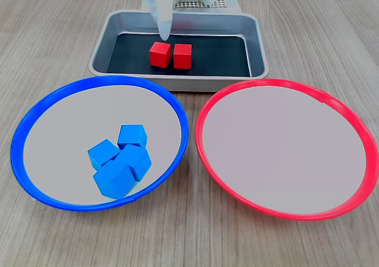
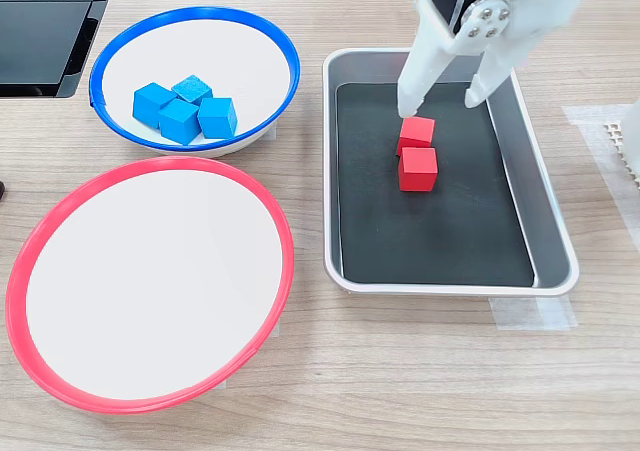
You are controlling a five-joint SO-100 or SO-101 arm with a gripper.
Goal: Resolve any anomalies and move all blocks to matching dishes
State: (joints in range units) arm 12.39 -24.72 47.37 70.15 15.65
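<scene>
Gripper (image 2: pixel 441 101): white, two-fingered, jaws spread and holding nothing, tips poised over the far-from-camera end of the tray in the second exterior view. One fingertip (image 2: pixel 406 108) hangs just above the upper red block; the other stands apart toward the second exterior view's right. In the first exterior view only one finger (image 1: pixel 163 24) is clearly seen, pointing down just behind the left red block.

Red blocks, two: side by side on the tray's black liner, touching or nearly so. First red block (image 2: pixel 416 132), nearer the fingertips; second red block (image 2: pixel 418 168), just beside it. In the first exterior view they sit at (image 1: pixel 160 54) and (image 1: pixel 182 55).

Tray (image 2: pixel 551 206): rectangular, silver metal, black liner, on the wooden table (image 2: pixel 400 391).

Blue-rimmed dish (image 2: pixel 290 66): round, shallow, pale inside; left of the tray in the second exterior view, near left in the first exterior view (image 1: pixel 35 110). Contents: four blue blocks (image 2: pixel 182 109) clustered together, touching, also seen in the first exterior view (image 1: pixel 121 160), where one appears to lean on its neighbours.

Red-rimmed dish (image 2: pixel 285 271): round, shallow, pale inside, no blocks in it; near right in the first exterior view (image 1: pixel 204 110), just beside the blue-rimmed dish.
</scene>
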